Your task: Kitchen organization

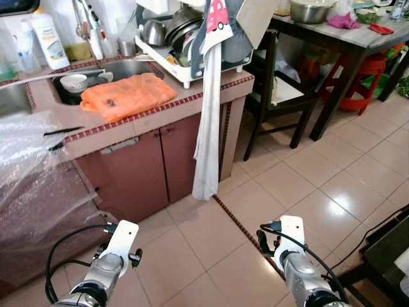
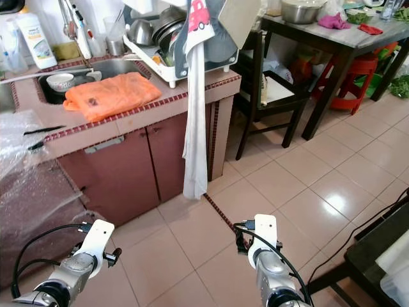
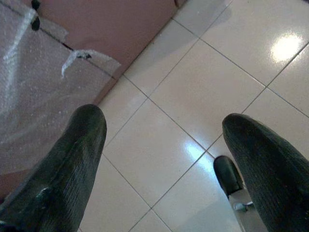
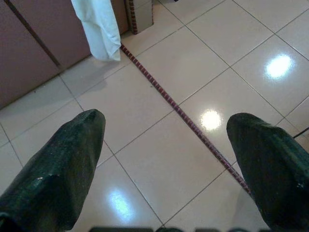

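Note:
An orange cloth (image 1: 128, 94) lies folded on the tiled counter (image 1: 163, 110) in front of the sink (image 1: 121, 67). In the sink sits a small white bowl (image 1: 74, 82). A white dish rack (image 1: 192, 48) full of pots and lids stands at the counter's right end, and a long white towel (image 1: 208, 128) hangs from it down past the cabinet doors. Both arms hang low over the floor tiles. My left gripper (image 3: 164, 125) is open beside a bubble-wrapped cabinet. My right gripper (image 4: 164, 125) is open above a red tile strip (image 4: 193, 126).
Bubble wrap (image 1: 32, 160) covers the counter's left part. A white bottle (image 1: 50, 39) and a faucet (image 1: 89, 29) stand behind the sink. To the right are a dark chair (image 1: 281, 89), a table (image 1: 358, 38) bearing a steel bowl (image 1: 312, 9), and a red stool (image 1: 364, 77).

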You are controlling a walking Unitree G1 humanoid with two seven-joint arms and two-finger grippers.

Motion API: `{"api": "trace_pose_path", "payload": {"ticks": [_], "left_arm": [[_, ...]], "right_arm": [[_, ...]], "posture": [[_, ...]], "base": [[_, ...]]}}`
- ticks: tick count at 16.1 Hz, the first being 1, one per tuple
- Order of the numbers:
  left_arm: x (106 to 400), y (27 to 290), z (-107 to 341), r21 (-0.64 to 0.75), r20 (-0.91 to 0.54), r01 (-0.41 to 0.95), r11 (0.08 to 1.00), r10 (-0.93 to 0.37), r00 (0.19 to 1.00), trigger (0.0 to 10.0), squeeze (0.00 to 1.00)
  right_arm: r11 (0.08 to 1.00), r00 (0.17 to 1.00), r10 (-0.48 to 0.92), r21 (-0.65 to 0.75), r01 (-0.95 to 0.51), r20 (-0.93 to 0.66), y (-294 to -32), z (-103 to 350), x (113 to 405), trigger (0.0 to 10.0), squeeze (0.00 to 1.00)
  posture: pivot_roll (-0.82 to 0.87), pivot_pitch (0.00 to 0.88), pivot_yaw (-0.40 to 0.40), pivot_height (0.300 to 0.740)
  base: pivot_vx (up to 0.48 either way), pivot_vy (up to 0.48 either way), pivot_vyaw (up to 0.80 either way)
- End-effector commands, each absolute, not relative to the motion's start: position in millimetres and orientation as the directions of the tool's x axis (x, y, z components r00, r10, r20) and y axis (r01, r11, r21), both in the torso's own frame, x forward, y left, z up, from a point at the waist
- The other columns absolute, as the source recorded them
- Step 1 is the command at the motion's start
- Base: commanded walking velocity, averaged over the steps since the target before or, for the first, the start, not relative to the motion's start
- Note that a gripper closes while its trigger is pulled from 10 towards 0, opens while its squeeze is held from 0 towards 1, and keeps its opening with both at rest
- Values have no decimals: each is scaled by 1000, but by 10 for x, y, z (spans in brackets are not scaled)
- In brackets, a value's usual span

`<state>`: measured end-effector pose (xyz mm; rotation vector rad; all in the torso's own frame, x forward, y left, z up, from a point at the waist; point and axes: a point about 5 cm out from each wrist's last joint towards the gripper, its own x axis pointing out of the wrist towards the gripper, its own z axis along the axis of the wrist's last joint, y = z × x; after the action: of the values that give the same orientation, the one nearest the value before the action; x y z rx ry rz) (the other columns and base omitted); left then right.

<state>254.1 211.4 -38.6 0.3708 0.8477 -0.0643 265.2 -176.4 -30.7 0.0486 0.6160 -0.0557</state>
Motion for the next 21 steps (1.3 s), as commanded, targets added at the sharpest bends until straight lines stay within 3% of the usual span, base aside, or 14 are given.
{"api": "trace_pose_path", "payload": {"ticks": [1,21], "left_arm": [[2564,2109,-368,294,-737,203,934,86,671,10000,0],[2509,2126,-407,294,-752,215,931,87,653,10000,0]], "right_arm": [[997,807,-37,32,69,-589,-1771,-322,2636,10000,0],[997,794,-47,23,76,-606,-1803,-362,2583,10000,0]], "posture": [[49,13,-18,740],[48,13,-21,740]], "base": [[281,0,0],[344,0,0]]}}
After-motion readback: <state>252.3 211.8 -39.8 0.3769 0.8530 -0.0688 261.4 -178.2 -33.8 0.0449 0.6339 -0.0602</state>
